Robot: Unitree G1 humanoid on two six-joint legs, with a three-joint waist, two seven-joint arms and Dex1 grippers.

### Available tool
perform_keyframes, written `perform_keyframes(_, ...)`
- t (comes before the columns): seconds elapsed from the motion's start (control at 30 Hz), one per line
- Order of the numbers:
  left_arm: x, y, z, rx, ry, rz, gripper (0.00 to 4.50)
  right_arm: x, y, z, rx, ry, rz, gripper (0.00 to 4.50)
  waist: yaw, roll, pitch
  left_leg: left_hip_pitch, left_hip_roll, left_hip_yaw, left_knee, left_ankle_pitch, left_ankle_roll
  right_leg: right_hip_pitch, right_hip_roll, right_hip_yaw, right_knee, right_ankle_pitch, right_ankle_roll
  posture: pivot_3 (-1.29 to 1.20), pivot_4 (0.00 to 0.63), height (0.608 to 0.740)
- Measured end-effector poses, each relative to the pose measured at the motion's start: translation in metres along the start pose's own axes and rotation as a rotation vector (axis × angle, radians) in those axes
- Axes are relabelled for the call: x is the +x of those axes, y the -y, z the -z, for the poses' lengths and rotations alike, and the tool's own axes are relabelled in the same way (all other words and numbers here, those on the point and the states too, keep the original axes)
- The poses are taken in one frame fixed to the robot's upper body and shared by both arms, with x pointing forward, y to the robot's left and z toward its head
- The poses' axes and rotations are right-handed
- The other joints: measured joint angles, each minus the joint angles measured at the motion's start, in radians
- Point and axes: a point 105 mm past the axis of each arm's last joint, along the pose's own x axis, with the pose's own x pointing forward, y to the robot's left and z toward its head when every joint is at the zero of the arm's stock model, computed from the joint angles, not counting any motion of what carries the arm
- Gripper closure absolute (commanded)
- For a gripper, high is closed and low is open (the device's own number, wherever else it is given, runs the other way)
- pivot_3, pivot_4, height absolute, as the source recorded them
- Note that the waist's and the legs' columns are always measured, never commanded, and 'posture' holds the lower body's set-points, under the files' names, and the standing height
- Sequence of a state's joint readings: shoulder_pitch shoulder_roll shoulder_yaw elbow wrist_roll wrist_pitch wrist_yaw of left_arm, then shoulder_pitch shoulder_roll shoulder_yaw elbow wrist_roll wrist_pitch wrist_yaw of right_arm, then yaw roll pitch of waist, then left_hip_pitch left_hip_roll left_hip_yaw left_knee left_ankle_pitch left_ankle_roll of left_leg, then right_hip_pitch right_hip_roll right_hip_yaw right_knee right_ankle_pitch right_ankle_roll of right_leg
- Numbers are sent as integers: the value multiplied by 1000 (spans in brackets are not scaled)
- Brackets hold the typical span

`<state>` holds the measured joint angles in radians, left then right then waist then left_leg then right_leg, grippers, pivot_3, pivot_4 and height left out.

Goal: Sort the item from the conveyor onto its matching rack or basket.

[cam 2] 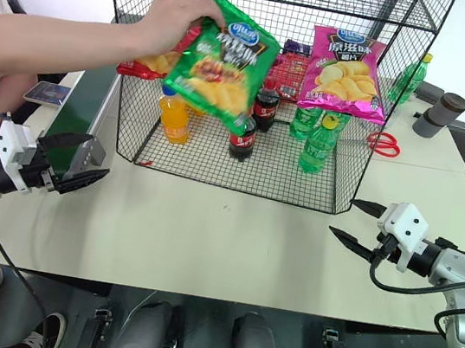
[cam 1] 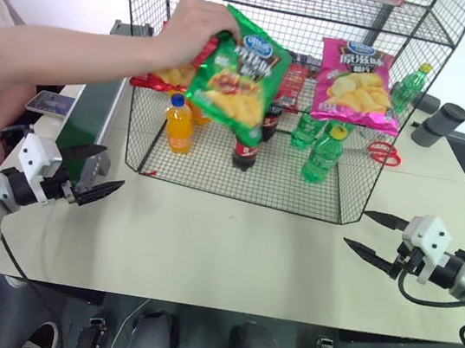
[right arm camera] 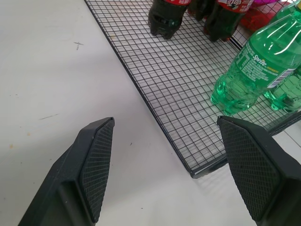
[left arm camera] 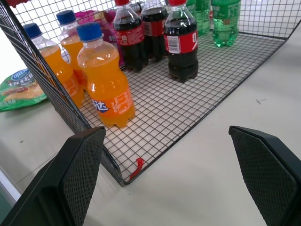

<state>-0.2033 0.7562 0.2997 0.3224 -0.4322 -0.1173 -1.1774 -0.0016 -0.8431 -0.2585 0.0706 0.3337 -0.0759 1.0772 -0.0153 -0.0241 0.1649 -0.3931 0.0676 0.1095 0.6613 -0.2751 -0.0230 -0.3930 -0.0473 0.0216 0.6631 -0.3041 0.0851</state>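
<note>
Green and glossy, the chip bag point(cam 1: 236, 77) you are after hangs in the air in front of the black wire rack point(cam 1: 361, 189), pinched at its top corner by a person's hand point(cam 1: 191, 30). It covers part of the bottles behind it, and the hand hides its upper left edge. A red bag point(cam 1: 155, 79) shows only as a sliver behind the arm; the pink bag point(cam 1: 357, 83) hangs in plain sight further right. Inside the cage base you can see orange soda bottles point(left arm camera: 107, 84), cola bottles point(left arm camera: 181, 42) and green ones point(right arm camera: 256, 70). The dark-green conveyor point(cam 1: 91, 113) runs along the rack's left side — partly cut off by the arm. On the tabletop point(cam 1: 231, 244), your left gripper point(cam 1: 99, 179) and right gripper point(cam 1: 372, 236) hover with jaws spread wide, holding nothing — both well apart from the bag.
</note>
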Motion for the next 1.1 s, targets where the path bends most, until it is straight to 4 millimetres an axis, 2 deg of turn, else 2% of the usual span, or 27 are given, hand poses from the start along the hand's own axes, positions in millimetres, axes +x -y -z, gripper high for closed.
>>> perform_keyframes(0.87,1,5,4,-35,0,5,0,7,2,-8,-23,22,-16,858,0,0,0,0,0,0,0,0,0,0,0,0,0,0,0,0,150,740)
perform_keyframes(1.1,0,0,9,-31,-39,-41,0,10,1,-8,-24,23,-32,858,0,0,0,0,0,0,0,0,0,0,0,0,0,0,0,0,150,740)
